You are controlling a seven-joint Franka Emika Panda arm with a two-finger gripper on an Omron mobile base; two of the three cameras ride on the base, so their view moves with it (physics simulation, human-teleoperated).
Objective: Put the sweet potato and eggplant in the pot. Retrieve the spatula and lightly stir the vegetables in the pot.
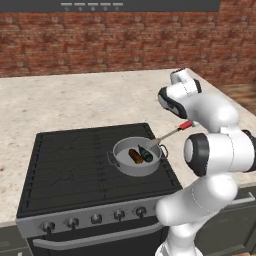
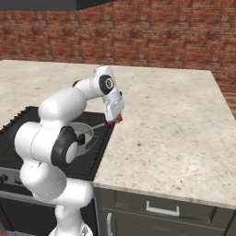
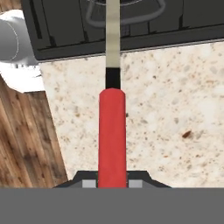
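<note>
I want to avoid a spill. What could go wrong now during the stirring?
The tool grips the spatula only at the far end of its red handle, so it may twist or slip. The pot is shallow; a hard push could throw out the sweet potato or eggplant, or slide the pot on the stove.
</note>
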